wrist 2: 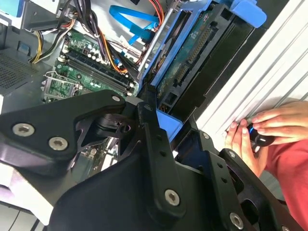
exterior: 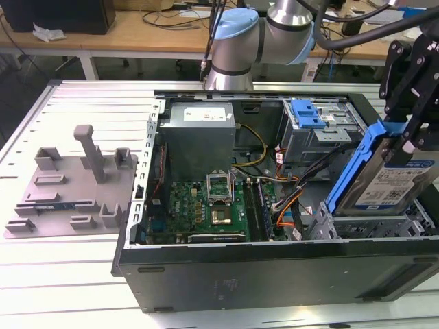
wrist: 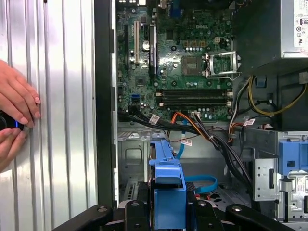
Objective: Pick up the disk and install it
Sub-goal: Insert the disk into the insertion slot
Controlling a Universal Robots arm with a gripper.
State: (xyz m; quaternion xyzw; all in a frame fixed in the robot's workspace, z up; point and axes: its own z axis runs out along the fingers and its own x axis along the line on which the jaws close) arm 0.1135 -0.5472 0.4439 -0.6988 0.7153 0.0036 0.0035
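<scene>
aluminium-slatted bench point(exterior: 62, 274) carries the open black computer case point(exterior: 274, 267); the silver disk point(exterior: 394, 181) in its blue frame hangs tilted over the drive bay point(exterior: 370, 223) at the exterior view's right, long axis sloping down into it, fingers point(wrist: 136, 217) opening around its upper end.

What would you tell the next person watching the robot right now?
Gripper: half open and opening around the disk, at its blue carrier frame.
Position: the disk hangs steeply tilted over the metal drive cage in the open computer case, on the exterior view's right.
Done: the disk is picked up.
Left: it is not seated in the cage yet.
Note: a person's hands rest on the table beside the case, holding a small black object.
</scene>
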